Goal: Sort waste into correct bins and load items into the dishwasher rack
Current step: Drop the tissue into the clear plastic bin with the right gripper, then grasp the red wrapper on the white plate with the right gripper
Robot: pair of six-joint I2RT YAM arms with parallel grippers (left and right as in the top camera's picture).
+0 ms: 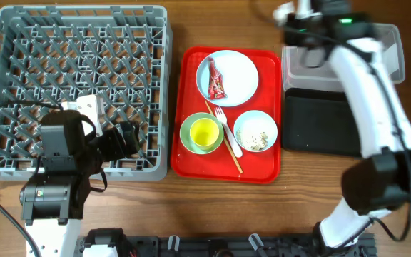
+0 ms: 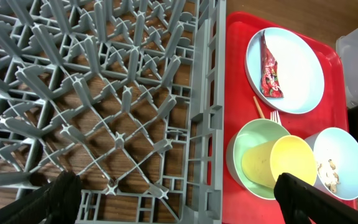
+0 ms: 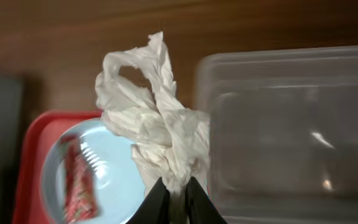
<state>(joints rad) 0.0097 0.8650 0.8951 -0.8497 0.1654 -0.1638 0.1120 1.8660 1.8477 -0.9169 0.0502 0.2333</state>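
Note:
My right gripper (image 3: 178, 186) is shut on crumpled white paper (image 3: 154, 118) and holds it up between the plate (image 3: 114, 180) and the clear tub (image 3: 278, 124); overhead it is at the tub's far left corner (image 1: 293, 20). The red wrapper (image 1: 215, 80) lies on the plate (image 1: 241, 75). A yellow cup (image 1: 204, 132) lies in the green-inside bowl (image 1: 188, 135). The other blue bowl (image 1: 255, 118) holds rice scraps (image 1: 257, 137). A fork (image 1: 228, 132) and chopsticks (image 1: 232, 153) lie between the bowls. My left gripper (image 2: 179, 199) is open and empty over the dishwasher rack's (image 1: 84, 10) near right corner.
The plate, bowls, cup and cutlery sit on a red serving tray (image 1: 191, 64) between the rack and the bins. The black tray (image 1: 320, 121) lies just in front of the clear tub (image 1: 398, 50). The right arm reaches over both bins.

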